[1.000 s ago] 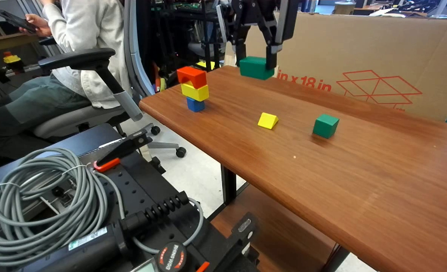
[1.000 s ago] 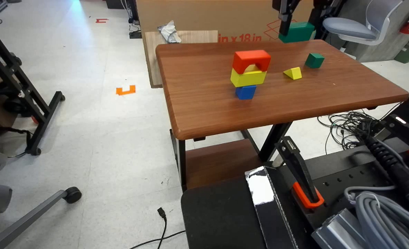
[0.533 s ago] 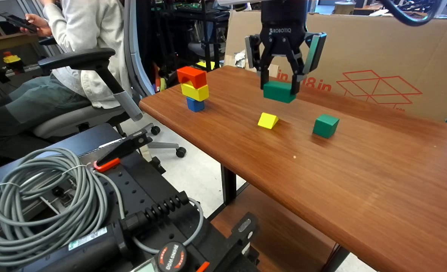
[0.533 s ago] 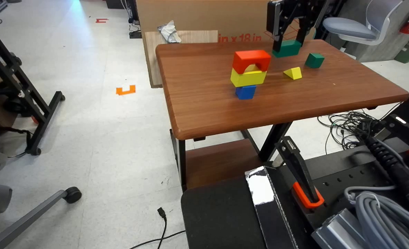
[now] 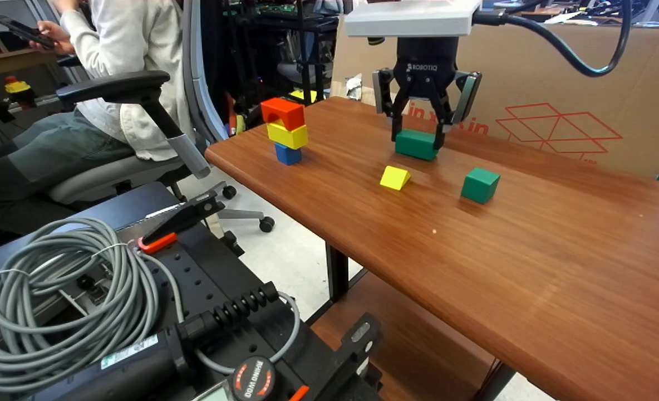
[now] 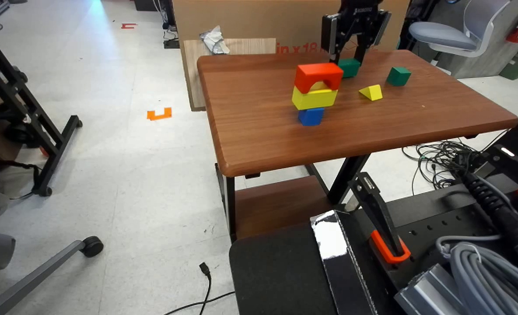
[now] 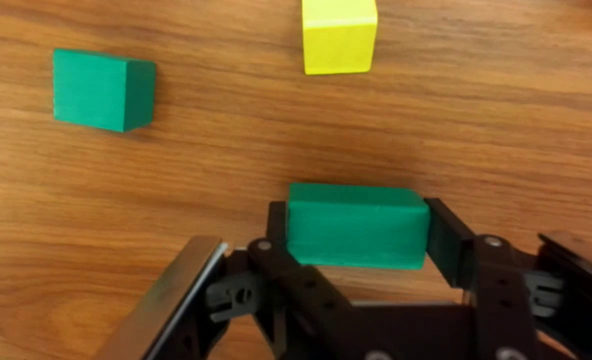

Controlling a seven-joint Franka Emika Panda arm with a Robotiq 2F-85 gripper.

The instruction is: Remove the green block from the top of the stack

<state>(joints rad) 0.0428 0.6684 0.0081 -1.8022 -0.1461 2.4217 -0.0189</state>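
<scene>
The green block (image 5: 416, 146) is a wide plain block between the fingers of my gripper (image 5: 417, 140). In the wrist view both fingertips touch the ends of the green block (image 7: 358, 230). The block is at or just above the tabletop; I cannot tell whether it touches. The stack (image 5: 288, 135) stands apart from the gripper, with blue at the bottom, yellow above and a red arch on top. In an exterior view the red arch of the stack (image 6: 315, 99) hides part of the held green block (image 6: 350, 68).
On the brown table (image 5: 507, 267) lie a yellow wedge (image 5: 395, 178) and a smaller green cube (image 5: 480, 185), both near the held block. They also show in the wrist view, wedge (image 7: 339, 47) and cube (image 7: 91, 90). A cardboard sheet (image 5: 535, 83) stands behind the table.
The gripper has come down with the green block held, from well above the table to the tabletop level. The stack, the wedge and the green cube have not moved.
</scene>
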